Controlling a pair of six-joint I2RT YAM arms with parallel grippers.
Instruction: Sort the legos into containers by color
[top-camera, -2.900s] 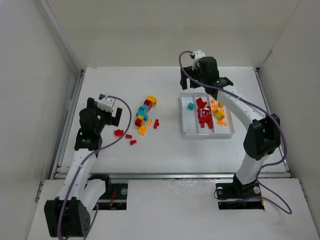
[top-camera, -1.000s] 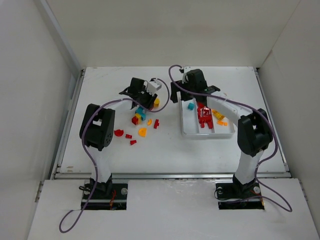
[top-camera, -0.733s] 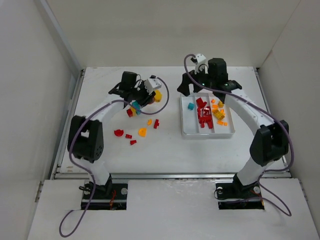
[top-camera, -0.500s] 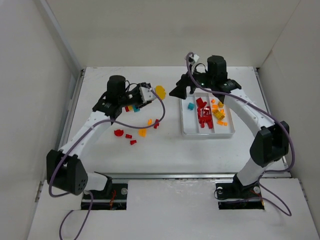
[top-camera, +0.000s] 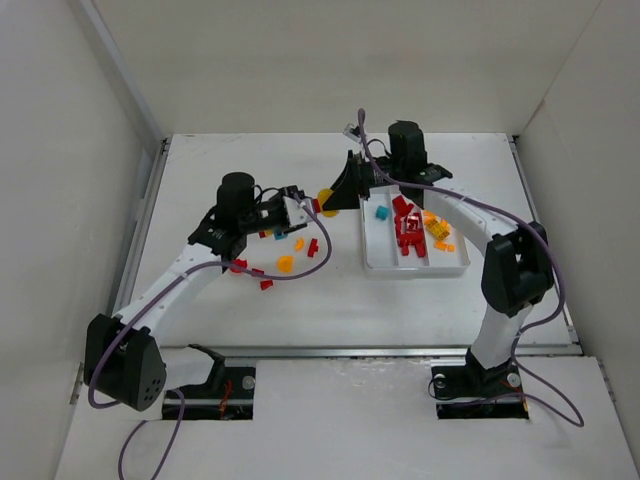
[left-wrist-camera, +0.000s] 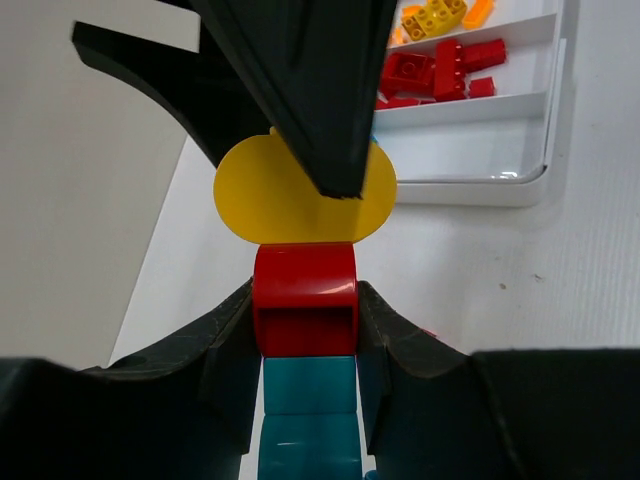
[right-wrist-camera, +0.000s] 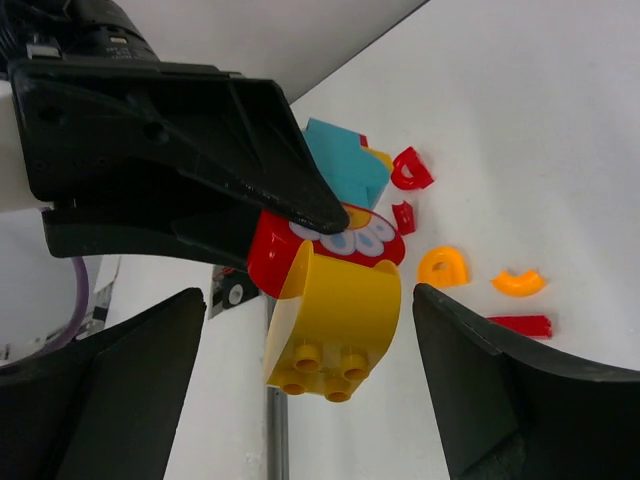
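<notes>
My left gripper is shut on a lego stack held above the table: teal bricks, a red brick and a rounded yellow brick at its end. My right gripper is open and straddles that yellow brick without touching it. From above, the left gripper and right gripper meet at the yellow brick, left of the white tray. The tray's containers hold one teal lego, red legos and orange-yellow legos.
Several loose red and orange legos lie on the table under and beside the left arm. In the right wrist view an orange arch and a red piece show below the stack. White walls enclose the table.
The left arm has swung its stack rightward toward the tray. The right gripper has moved left off the tray to the stack's yellow end, and its jaws have narrowed a little.
</notes>
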